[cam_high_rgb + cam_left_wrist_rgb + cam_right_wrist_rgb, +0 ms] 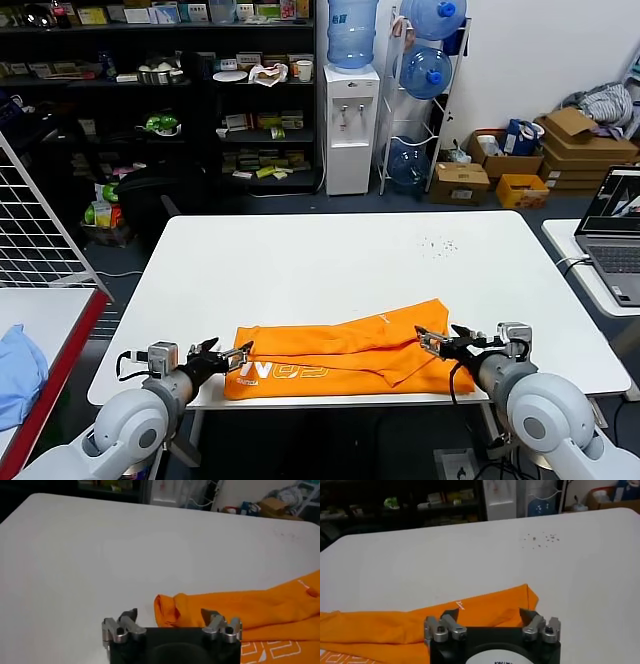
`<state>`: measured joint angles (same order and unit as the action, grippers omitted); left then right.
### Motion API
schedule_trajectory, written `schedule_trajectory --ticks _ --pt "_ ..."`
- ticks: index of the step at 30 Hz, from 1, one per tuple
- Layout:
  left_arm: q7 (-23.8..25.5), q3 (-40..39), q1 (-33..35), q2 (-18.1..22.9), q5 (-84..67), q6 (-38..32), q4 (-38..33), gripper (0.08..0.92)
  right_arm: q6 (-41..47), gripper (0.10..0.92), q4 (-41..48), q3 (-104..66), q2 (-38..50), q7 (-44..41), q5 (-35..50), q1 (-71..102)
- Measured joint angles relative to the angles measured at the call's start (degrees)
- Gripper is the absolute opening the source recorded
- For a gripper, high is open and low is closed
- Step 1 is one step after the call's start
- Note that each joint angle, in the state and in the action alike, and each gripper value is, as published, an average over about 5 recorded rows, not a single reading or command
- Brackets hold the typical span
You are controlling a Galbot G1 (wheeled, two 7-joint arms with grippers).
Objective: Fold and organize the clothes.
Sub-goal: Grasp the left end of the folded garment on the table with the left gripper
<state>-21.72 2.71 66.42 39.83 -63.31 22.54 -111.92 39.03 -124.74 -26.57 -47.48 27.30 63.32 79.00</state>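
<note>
The clothes are one bright orange T-shirt (345, 355), folded into a long flat band along the front edge of the white table (330, 260). White lettering (285, 372) shows on its near left part. My left gripper (228, 358) hovers at the shirt's left end, open, with nothing between its fingers. In the left wrist view the left gripper (169, 614) straddles the bunched end of the shirt (250, 612). My right gripper (437, 345) is over the shirt's right end, also open and empty. In the right wrist view the right gripper (488, 614) spreads over the shirt (420, 627) near its corner.
A light blue cloth (18, 370) lies on a side table at the left, in front of a white wire rack (35, 230). A laptop (620, 235) sits on a table at the right. Small dark specks (438, 246) dot the far right of the table. Shelves, a water dispenser and boxes stand behind.
</note>
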Motion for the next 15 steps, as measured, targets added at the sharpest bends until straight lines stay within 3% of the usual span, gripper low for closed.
schedule_trajectory --ticks 3,7,15 --pt "-0.04 -0.12 0.30 0.40 -0.26 -0.07 0.66 0.903 0.00 0.915 -0.02 -0.32 -0.15 -0.04 -0.13 0.44" --pt "-0.19 -0.53 0.54 0.74 -0.33 -0.40 0.92 0.920 -0.01 0.921 -0.06 -0.46 -0.42 -0.06 -0.22 0.71" --pt "-0.50 -1.60 0.50 1.41 0.21 -1.16 0.97 0.796 -0.19 0.921 -0.07 -0.75 -0.74 -0.19 -0.49 1.15"
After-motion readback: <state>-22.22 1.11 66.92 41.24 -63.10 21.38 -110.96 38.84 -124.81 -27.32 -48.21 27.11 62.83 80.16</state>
